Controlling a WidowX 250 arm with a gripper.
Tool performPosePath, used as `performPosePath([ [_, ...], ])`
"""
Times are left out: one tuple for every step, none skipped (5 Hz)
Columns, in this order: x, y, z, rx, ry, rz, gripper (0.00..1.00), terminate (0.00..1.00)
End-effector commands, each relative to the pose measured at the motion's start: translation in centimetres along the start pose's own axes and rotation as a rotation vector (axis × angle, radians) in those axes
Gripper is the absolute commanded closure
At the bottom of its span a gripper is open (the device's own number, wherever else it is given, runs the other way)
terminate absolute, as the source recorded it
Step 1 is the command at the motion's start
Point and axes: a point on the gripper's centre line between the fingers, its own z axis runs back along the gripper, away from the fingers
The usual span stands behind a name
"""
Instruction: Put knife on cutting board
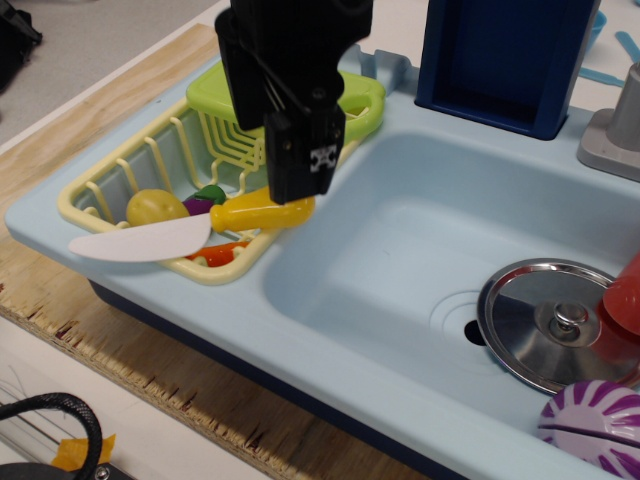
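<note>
The knife [150, 240] has a white blade and a yellow-orange handle [250, 210]. It lies across the front of the pale yellow dish rack [90, 190], blade pointing left past the rim. My black gripper [300, 195] stands over the right end of the handle, with its near finger [300, 170] in front of it. The jaws are open. The lime-green cutting board [365, 105] stands at the back of the rack, partly hidden behind my arm.
The rack also holds a yellow potato-like toy [155, 207], a purple toy [200, 203] and an orange piece [220, 250]. The light blue sink basin [400, 250] holds a metal lid [550, 325], a red object [625, 300] and a purple-white ball [595, 425]. A dark blue box [500, 60] stands behind.
</note>
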Motion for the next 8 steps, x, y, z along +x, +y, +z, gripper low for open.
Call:
performPosePath([
  [-0.1,0.8,-1.0,0.014,-0.021,-0.018,0.00,0.00],
  [-0.2,1.3,-1.8,0.036,-0.057,-0.052,0.00,0.00],
  [-0.5,1.4,-2.6,0.030,-0.080,-0.063,0.00,0.00],
  [-0.6,1.5,-3.5,0.024,-0.088,-0.083,0.00,0.00],
  [-0.6,1.5,-4.4,0.024,-0.101,-0.097,0.00,0.00],
  [-0.6,1.3,-4.7,0.036,-0.110,-0.100,1.00,0.00],
  [-0.4,1.4,-4.6,0.034,-0.108,-0.116,1.00,0.00],
  [0.5,1.7,-2.9,0.088,-0.102,-0.180,0.00,0.00],
])
